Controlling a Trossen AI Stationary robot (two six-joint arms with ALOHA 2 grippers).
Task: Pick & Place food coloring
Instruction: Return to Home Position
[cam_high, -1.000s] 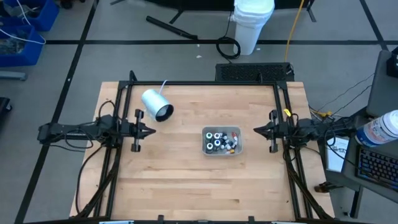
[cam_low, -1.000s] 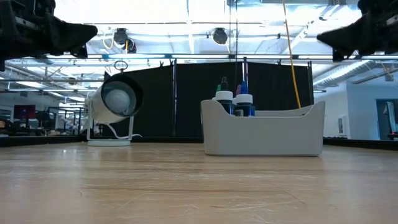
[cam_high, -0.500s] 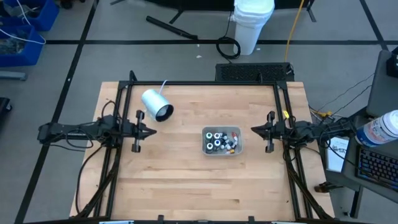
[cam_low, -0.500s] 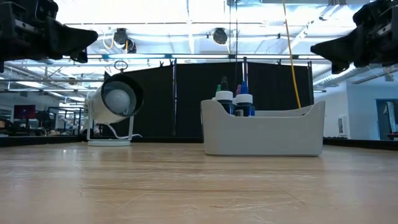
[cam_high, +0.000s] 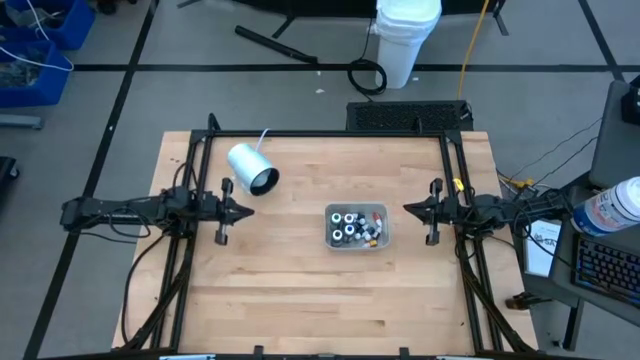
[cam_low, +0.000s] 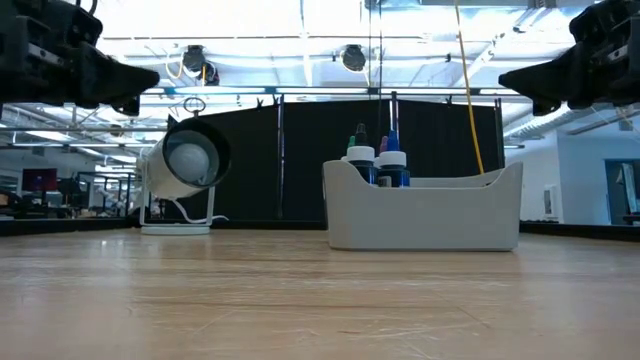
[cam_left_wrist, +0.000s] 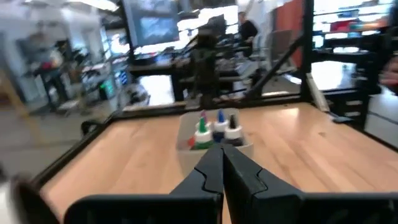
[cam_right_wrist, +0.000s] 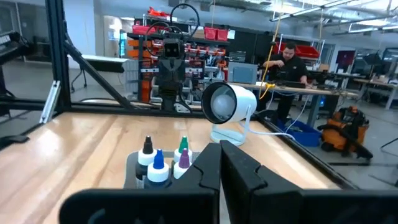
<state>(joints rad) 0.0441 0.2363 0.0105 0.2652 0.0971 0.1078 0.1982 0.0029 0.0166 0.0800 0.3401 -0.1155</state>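
Observation:
The food coloring bottles (cam_high: 355, 226) stand upright in a small grey tray (cam_high: 381, 238) right of the table's middle; their white caps and coloured tips (cam_low: 377, 160) rise above the tray wall (cam_low: 430, 215). My left gripper (cam_high: 248, 211) is shut and hovers at the table's left side, pointing at the tray, with the bottles (cam_left_wrist: 214, 127) ahead of it. My right gripper (cam_high: 405, 210) is shut and hovers just right of the tray, with the bottles (cam_right_wrist: 163, 163) close ahead. Both grippers hang well above the table (cam_low: 155, 78) (cam_low: 503, 78).
A big white cylinder lamp (cam_high: 252, 168) stands near the far left, beyond my left gripper, its mouth facing the near right. Black frame rails (cam_high: 330, 133) line the table's left, far and right edges. Bare wood lies near the tray. A person (cam_right_wrist: 289, 56) works far behind.
My right gripper has moved a little toward the tray, to the table's left, and slightly down. My left gripper has dipped slightly lower. Both stay shut, and the tray and bottles have not moved.

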